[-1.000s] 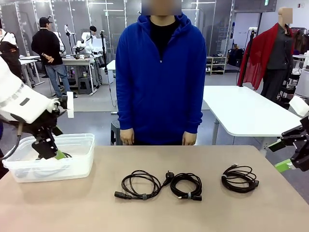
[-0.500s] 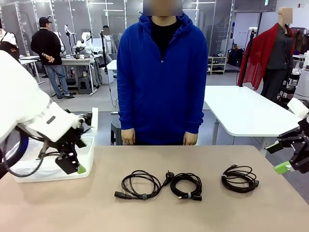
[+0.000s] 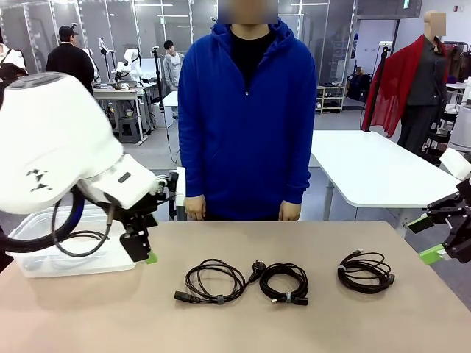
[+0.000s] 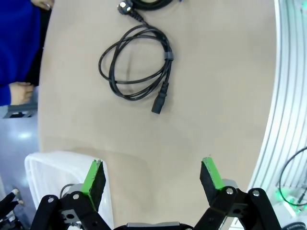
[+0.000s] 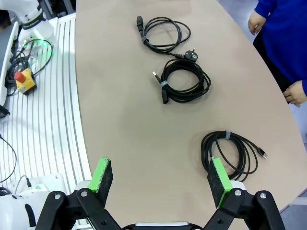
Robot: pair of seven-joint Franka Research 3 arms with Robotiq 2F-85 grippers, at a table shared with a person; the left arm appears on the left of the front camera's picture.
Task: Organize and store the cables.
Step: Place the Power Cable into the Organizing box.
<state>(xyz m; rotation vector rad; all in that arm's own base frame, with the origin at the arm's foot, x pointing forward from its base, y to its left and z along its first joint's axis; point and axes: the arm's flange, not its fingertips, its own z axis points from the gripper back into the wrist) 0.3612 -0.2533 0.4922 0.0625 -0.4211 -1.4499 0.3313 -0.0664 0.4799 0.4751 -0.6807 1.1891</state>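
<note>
white tables (image 3: 375, 173) on grey floor (image 3: 147, 158), glass partitions (image 3: 33, 29)

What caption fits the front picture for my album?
Left hand open by the bin, three coiled cables on the table, a person behind.

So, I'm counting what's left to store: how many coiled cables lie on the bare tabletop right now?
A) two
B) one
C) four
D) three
D: three black coils lie in a row on the tabletop, the left coil, the middle coil touching its plug end, and the right coil set apart.
</note>
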